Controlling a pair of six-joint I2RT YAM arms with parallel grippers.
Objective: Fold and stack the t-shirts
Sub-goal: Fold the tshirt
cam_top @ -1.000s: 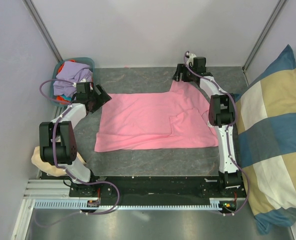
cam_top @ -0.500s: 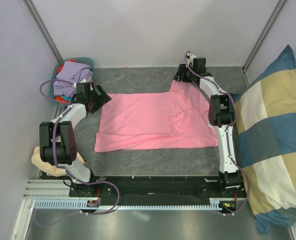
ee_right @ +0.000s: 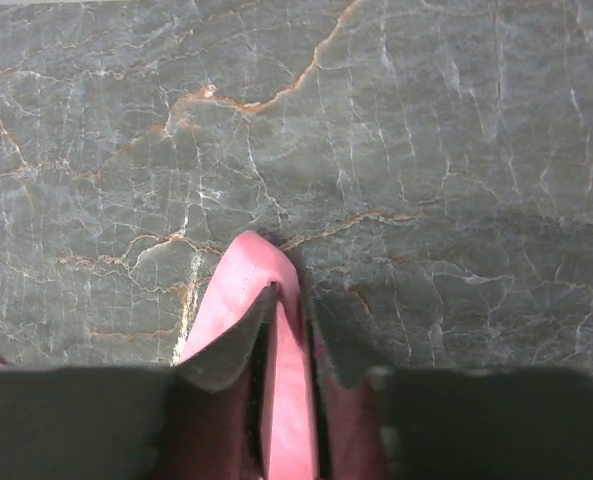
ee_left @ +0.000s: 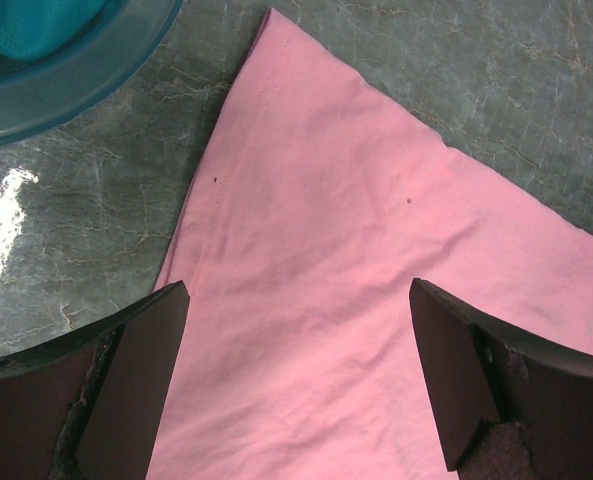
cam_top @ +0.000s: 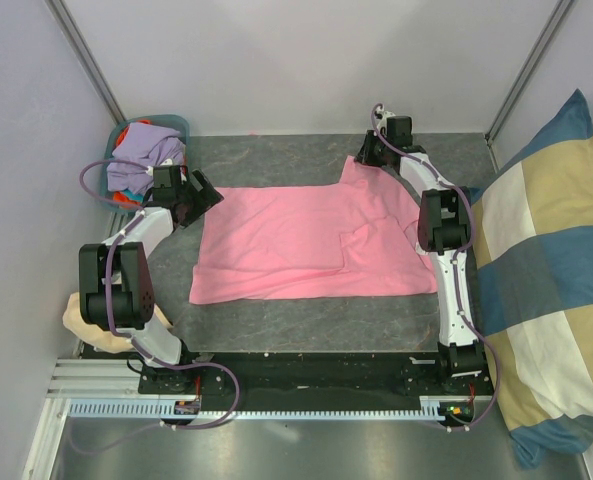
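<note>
Top view: right gripper (cam_top: 366, 152) is closing on the far sleeve of the one pink t-shirt (cam_top: 311, 245), so it is still being spread on the surface (cam_top: 306, 325), not folded; maybe three more tees (cam_top: 141, 150) heap in one basket (cam_top: 179, 123). Left wrist: left gripper (ee_left: 296, 350) jaws released over the pink hem. Right wrist: jaws closing on pink fabric.

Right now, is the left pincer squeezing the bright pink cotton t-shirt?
No, the left pincer is wide open, its two dark fingers apart above the bright pink cotton t-shirt.
</note>
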